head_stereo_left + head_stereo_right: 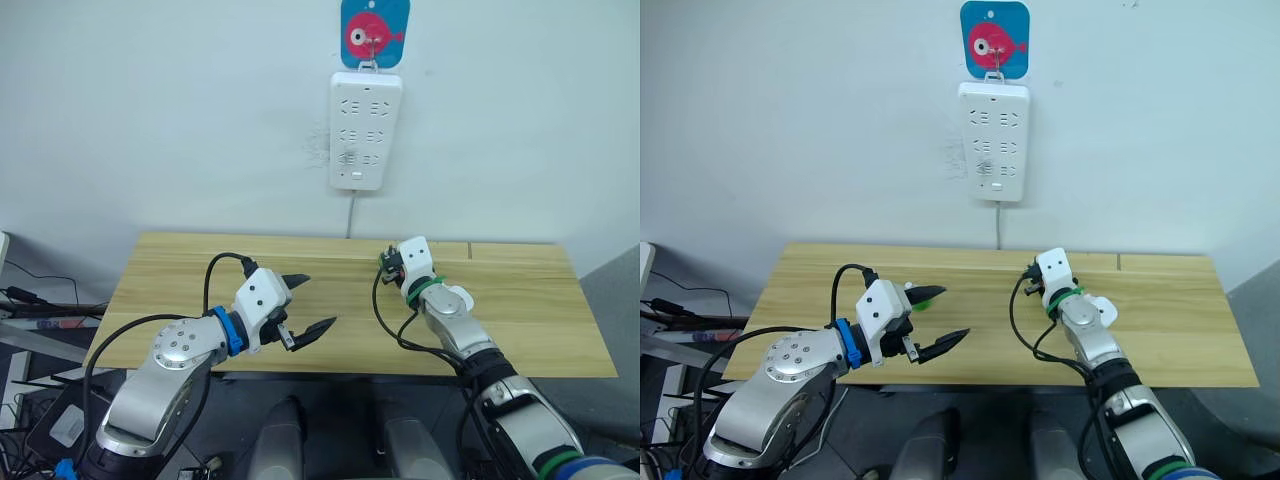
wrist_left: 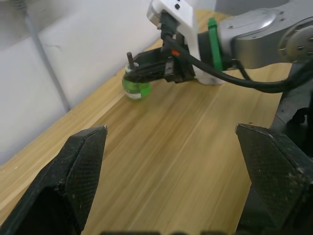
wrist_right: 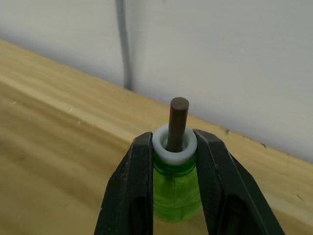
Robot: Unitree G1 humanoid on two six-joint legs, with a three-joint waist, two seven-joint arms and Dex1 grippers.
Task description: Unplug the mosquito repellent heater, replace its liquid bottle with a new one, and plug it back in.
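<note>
Right pincer (image 3: pixel 168 161) was clamped on the neck of the green liquid bottle (image 3: pixel 176 191), both fingers (image 3: pixel 129 196) snug against its white collar, wick pointing straight up. So the bottle's long axis stood upright, base on or just over the tabletop (image 1: pixel 520 310) near the back edge, I couldn't tell which. Left pincer (image 1: pixel 305 305) hung wide apart with nothing in it, over the front of the tabletop, well to the left of the bottle. Clearly my right arm had the bottle. On the wall above, the white power strip (image 1: pixel 365 130) hung from its hook. The mosquito repellent heater itself I couldn't make out anywhere, and from the head views my own wrist hid most of the bottle.
</note>
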